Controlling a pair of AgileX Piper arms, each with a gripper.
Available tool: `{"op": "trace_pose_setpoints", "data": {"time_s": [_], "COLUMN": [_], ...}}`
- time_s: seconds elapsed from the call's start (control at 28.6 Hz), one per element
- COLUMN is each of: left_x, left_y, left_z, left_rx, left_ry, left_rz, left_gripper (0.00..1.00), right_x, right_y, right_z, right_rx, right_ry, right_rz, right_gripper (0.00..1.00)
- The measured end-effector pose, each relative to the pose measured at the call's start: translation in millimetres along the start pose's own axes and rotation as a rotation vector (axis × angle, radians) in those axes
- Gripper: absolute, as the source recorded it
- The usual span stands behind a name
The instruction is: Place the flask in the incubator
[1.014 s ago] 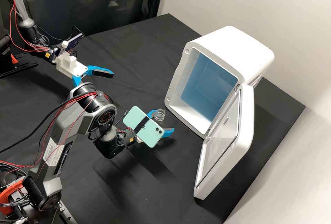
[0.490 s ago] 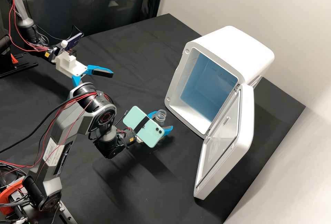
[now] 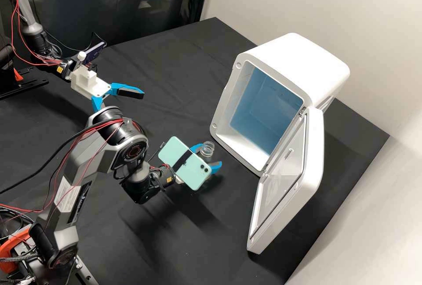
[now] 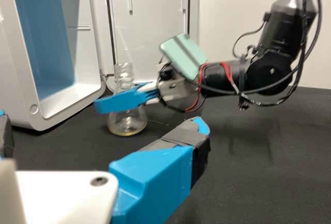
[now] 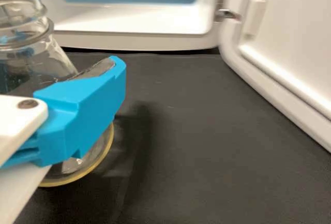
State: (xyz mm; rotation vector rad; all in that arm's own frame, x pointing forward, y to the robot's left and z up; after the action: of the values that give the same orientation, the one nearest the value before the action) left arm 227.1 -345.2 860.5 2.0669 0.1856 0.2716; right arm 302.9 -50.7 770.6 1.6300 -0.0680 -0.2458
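1. The flask stands on the surface just before the incubator's open lip, with my right pincer closed around its body.
2. The door hangs swung wide beside it.
3. My left pincer hangs well back, spread open and holding nothing.

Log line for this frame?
clear glass conical flask: upright on black bench | right gripper: around flask | left gripper: open | white incubator: door open

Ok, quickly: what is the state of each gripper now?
Left gripper: jaws open, empty.
Right gripper: jaws closed on the flask.
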Motion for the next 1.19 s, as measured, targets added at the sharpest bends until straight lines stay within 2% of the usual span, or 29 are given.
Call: {"op": "trace_pose_setpoints", "data": {"time_s": [0.1,0.14,0.17,0.28,0.31,0.42,0.59,0.66,0.84,0.94,1.08,1.19], "left_x": [0.0,0.0,0.0,0.0,0.0,0.0,0.0,0.0,0.0,0.0,0.0,0.0], "left_y": [0.0,0.0,0.0,0.0,0.0,0.0,0.0,0.0,0.0,0.0,0.0,0.0], "left_z": [0.0,0.0,0.0,0.0,0.0,0.0,0.0,0.0,0.0,0.0,0.0,0.0], "left_rx": [0.000,0.000,0.000,0.000,0.000,0.000,0.000,0.000,0.000,0.000,0.000,0.000], "left_ry": [0.000,0.000,0.000,0.000,0.000,0.000,0.000,0.000,0.000,0.000,0.000,0.000], "left_rz": [0.000,0.000,0.000,0.000,0.000,0.000,0.000,0.000,0.000,0.000,0.000,0.000], "left_gripper": [1.00,1.00,1.00,1.00,1.00,1.00,1.00,1.00,1.00,1.00,1.00,1.00], "right_x": [-7.5,-9.5,-13.0,-18.1,-19.4,-20.9,-11.1,-3.3,15.3,31.7,54.7,68.0], "right_y": [17.3,23.4,31.7,43.2,46.3,48.7,47.9,46.0,48.4,55.0,67.5,73.5], "right_z": [3.6,2.6,2.2,0.5,-1.2,-5.4,-20.1,-30.3,-52.1,-63.0,-70.9,-75.7], "right_rx": [0.039,0.048,0.068,0.092,0.091,0.085,0.078,0.073,0.075,0.093,0.123,0.130], "right_ry": [-0.012,-0.007,-0.002,0.012,0.021,0.040,0.074,0.090,0.116,0.113,0.080,0.064], "right_rz": [0.054,0.075,0.104,0.141,0.150,0.154,0.129,0.108,0.095,0.109,0.132,0.134], "right_gripper": [0.00,0.00,0.00,0.00,0.00,0.00,0.00,0.00,0.00,0.00,0.00,0.00]}}
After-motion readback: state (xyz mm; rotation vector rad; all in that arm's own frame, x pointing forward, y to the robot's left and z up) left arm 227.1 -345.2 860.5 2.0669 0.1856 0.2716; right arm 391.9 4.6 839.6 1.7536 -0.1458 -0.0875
